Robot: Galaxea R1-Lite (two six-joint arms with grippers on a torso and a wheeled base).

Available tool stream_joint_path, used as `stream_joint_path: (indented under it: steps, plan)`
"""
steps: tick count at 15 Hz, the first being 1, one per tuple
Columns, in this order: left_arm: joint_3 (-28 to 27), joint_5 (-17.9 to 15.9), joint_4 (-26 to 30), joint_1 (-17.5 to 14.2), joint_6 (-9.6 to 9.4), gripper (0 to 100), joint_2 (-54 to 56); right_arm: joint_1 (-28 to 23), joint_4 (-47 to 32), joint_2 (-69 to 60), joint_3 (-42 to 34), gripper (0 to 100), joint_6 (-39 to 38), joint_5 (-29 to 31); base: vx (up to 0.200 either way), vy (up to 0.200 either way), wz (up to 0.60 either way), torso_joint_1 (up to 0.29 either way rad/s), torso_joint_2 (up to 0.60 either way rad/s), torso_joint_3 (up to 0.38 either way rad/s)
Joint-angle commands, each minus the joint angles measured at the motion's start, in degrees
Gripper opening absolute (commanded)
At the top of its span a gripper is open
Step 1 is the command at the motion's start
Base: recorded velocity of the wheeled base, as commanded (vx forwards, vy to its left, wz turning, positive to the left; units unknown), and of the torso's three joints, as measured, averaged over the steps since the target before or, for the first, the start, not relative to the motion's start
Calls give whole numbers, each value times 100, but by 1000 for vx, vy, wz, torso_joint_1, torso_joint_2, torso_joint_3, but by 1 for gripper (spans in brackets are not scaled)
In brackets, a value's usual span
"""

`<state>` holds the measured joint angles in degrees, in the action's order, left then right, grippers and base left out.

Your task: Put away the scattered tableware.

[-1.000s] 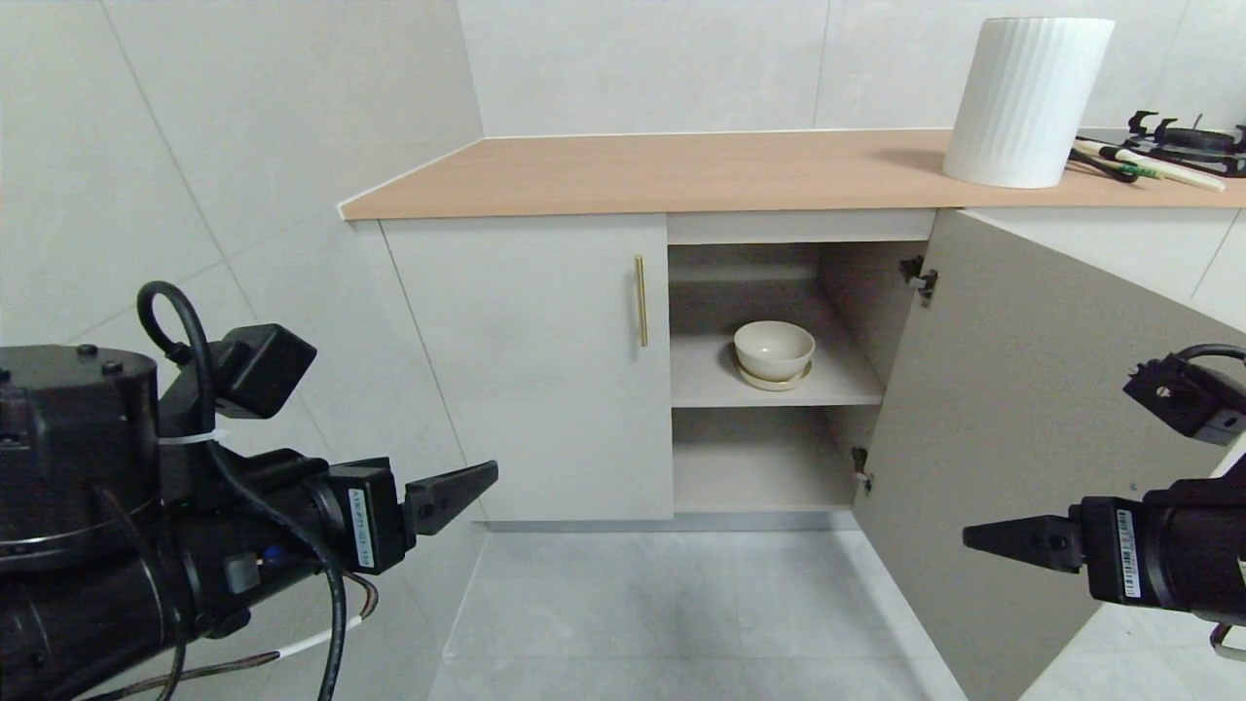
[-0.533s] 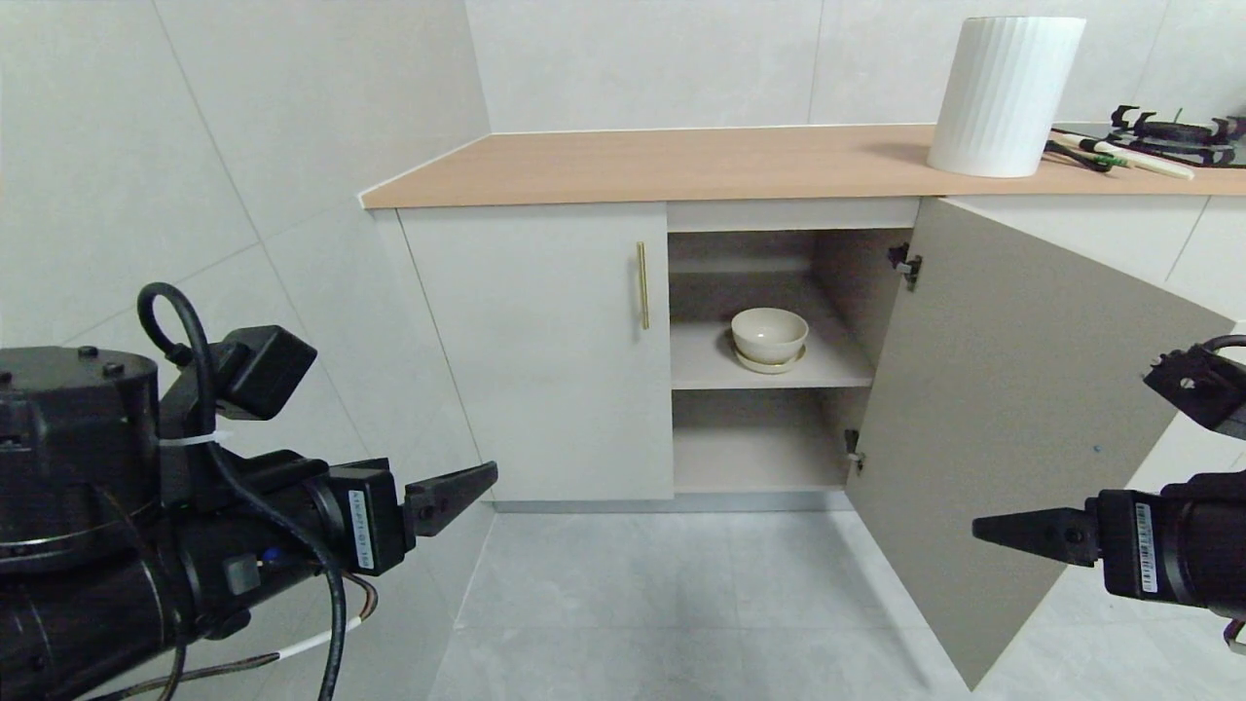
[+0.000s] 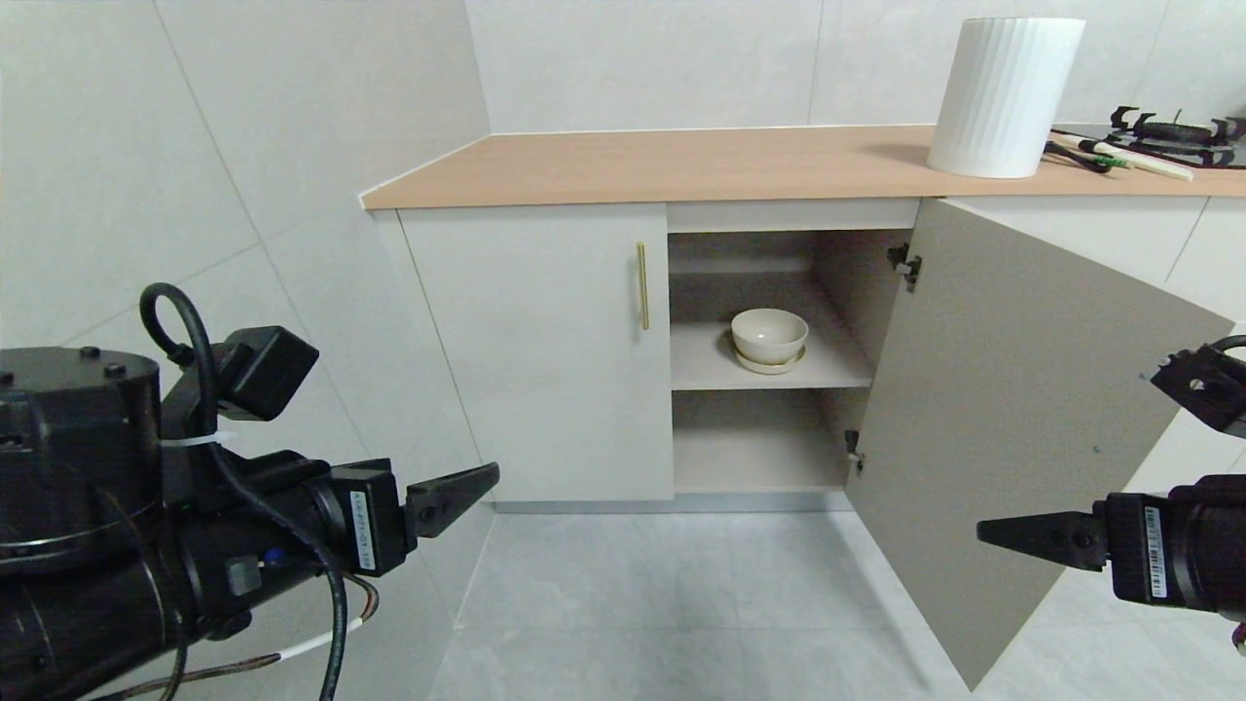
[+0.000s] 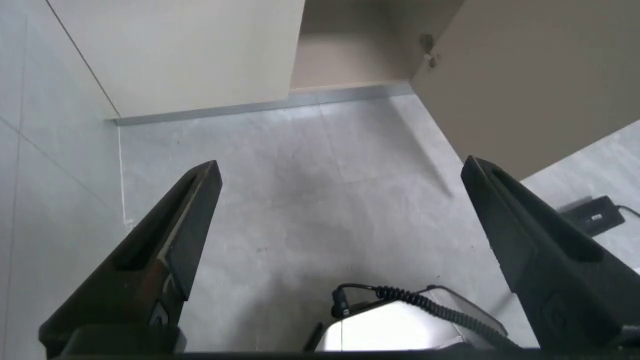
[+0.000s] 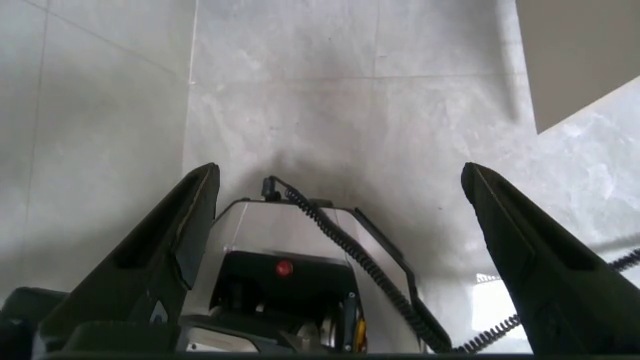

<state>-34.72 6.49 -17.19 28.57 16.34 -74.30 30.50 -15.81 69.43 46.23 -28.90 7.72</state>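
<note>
Left gripper (image 3: pixel 453 497) is hanging low over the grey tiled floor (image 3: pixel 681 604), pointing towards the cabinet. In the left wrist view its fingers (image 4: pixel 165 245) are standing wide apart with nothing between them. Beyond their tips the floor, the cabinet's kick strip (image 4: pixel 250 100) and the lower corner of the open door (image 3: pixel 1003 389) are showing.

Right gripper (image 3: pixel 1012 537) is hovering at about the same height on the other side. In the right wrist view its fingers (image 5: pixel 170 240) are likewise spread wide and carrying nothing. In the head view its tip is overlapping the face of the open door. Whether it is touching the door cannot be told.

Bowl (image 3: pixel 769 335) is sitting upright on a small plate (image 3: pixel 769 365) on the upper shelf (image 3: pixel 701 365) of the open compartment. It is lying ahead of both grippers and above their level, between the two and well apart from each. It is somewhat nearer the right gripper's side.

The closed door (image 3: pixel 545 341) with its brass handle (image 3: pixel 641 285) is standing ahead of the left gripper, to the inner side of its tip.

The wooden countertop (image 3: pixel 681 161) is running well above both grippers. A white ribbed cylinder (image 3: pixel 1006 95) is standing upright on it, high above the right gripper. Some utensils (image 3: pixel 1119 156) are lying just beside the cylinder, next to a black stove grate (image 3: pixel 1178 131).
</note>
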Motion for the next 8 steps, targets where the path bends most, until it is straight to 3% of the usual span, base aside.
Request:
stream_joint_path:
  steps: [1, 5, 8]
  plan:
    - [0, 2, 5, -1, 1, 100, -23, -9, -168, -8, 44, 100, 34, 37, 0, -200, 0, -7, 2, 2]
    - [9, 2, 14, 8, -8, 100, -23, -44, -880, 10, 229, 100, 227, 178, 0, -200, 0, 4, 1, 1]
    - [9, 2, 14, 8, -8, 100, -23, -62, -915, 133, 211, 100, 236, 450, 0, -200, 0, -3, 4, 1]
